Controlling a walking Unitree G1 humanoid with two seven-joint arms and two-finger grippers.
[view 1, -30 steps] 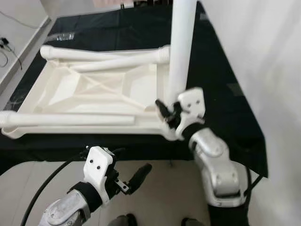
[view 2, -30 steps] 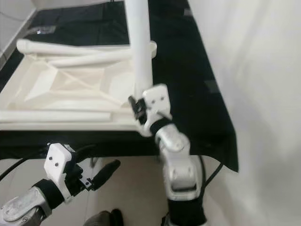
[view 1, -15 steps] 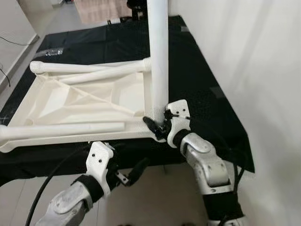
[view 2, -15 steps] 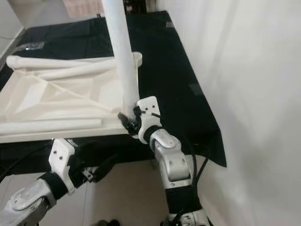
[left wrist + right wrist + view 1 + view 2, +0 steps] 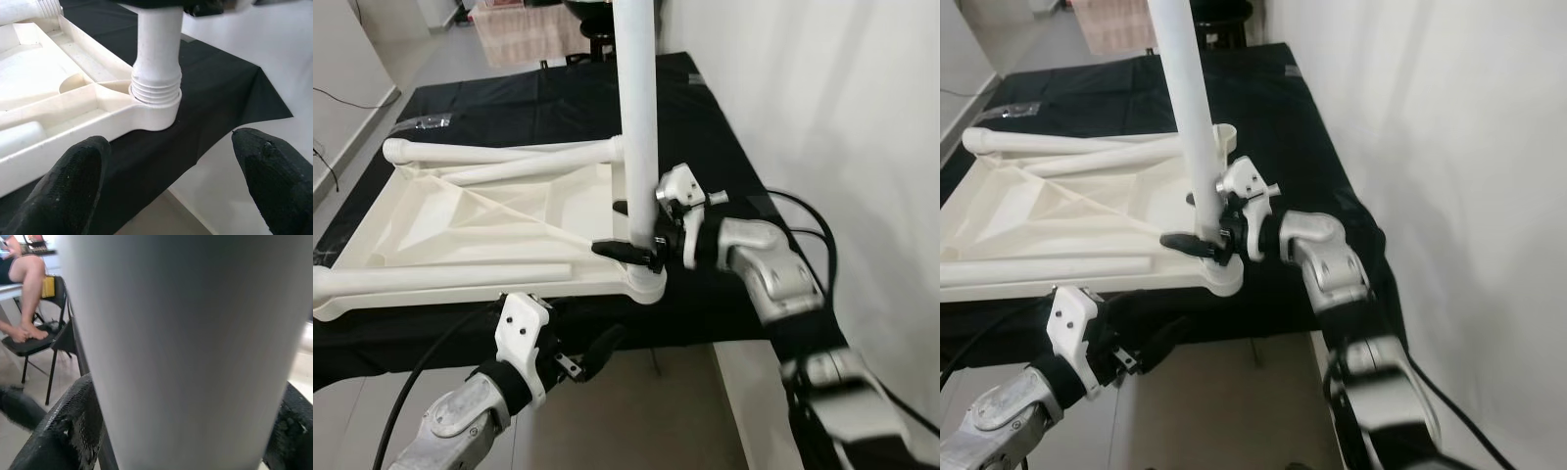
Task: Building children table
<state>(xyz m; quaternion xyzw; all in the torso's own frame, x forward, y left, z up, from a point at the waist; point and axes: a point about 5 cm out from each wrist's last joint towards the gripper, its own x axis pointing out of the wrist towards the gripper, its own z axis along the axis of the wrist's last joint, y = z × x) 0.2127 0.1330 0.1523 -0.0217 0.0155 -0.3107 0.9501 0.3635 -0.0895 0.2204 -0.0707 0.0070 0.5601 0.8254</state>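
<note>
The white children's table top lies upside down on a black cloth. One white leg stands upright in the near right corner socket, its threaded end seated there. My right gripper reaches in from the right, low on this leg, and is shut on it, one finger on each side. Below the table's front edge hangs my left gripper, open and holding nothing, its fingers spread wide. Three more legs lie on the top: far edge, slanted, near edge.
The black cloth table runs along a white wall on the right. A small clear bag lies at the cloth's far left. A person's leg and a black chair appear in the right wrist view.
The head camera has lifted and shifted. My right arm has swung from the near side to the right of the upright leg and holds it slightly higher. The left gripper stays low.
</note>
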